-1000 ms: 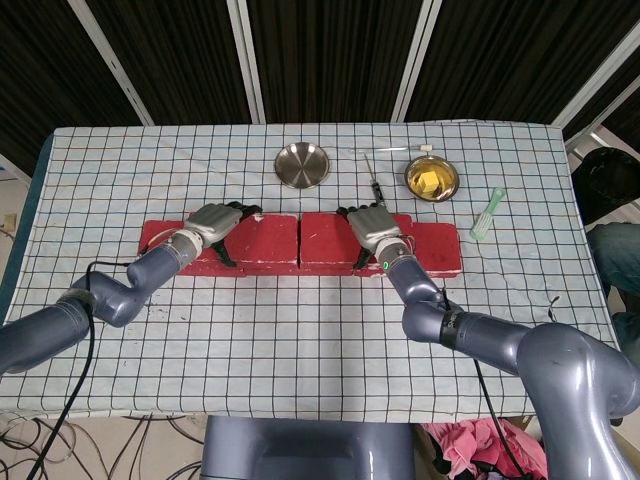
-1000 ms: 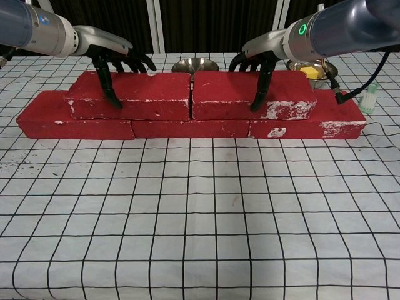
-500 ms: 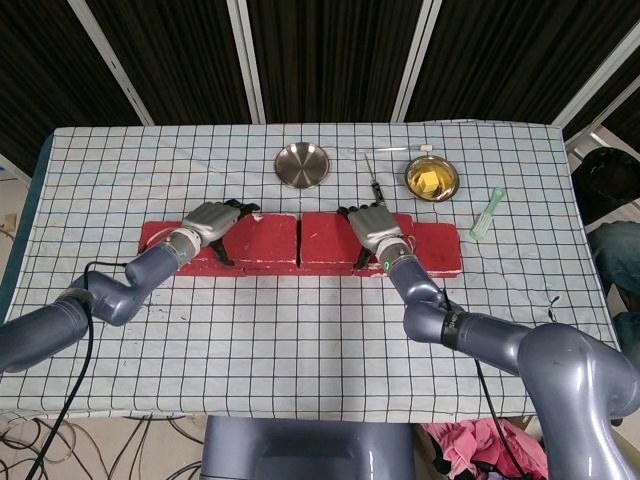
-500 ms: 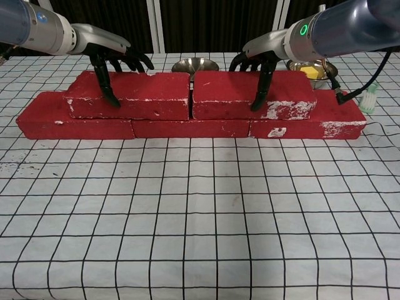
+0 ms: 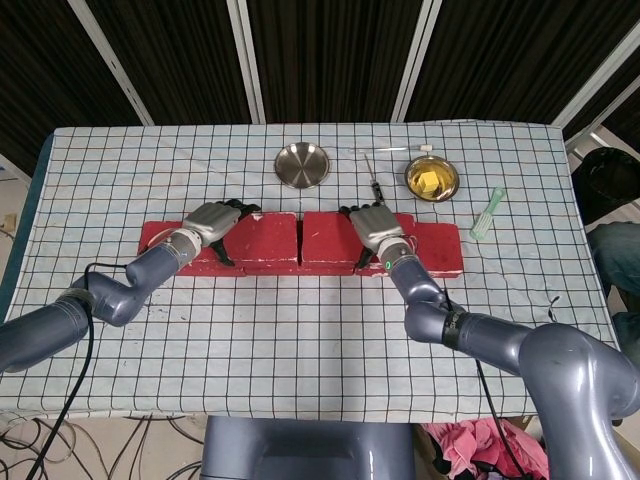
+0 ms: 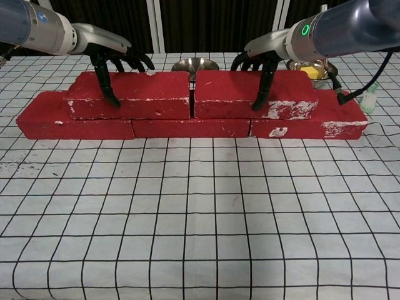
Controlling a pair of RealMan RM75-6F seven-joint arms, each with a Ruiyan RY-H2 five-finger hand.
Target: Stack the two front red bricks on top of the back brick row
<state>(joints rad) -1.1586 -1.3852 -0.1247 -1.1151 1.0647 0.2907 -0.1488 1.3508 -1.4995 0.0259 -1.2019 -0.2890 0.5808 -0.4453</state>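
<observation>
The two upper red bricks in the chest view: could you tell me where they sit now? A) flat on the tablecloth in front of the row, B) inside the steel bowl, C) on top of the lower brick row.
C: the left upper brick and right upper brick rest on the lower brick row, each gripped by a hand.

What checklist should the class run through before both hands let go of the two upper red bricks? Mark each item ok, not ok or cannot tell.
1. Left upper brick lies flat on the bottom brick row: ok.
2. Right upper brick lies flat on the row: ok.
3. Upper bricks meet without a gap: not ok, a narrow slit shows.
4. Left hand grips its brick: ok.
5. Right hand grips its brick: ok.
6. Rear edges flush: cannot tell.
</observation>
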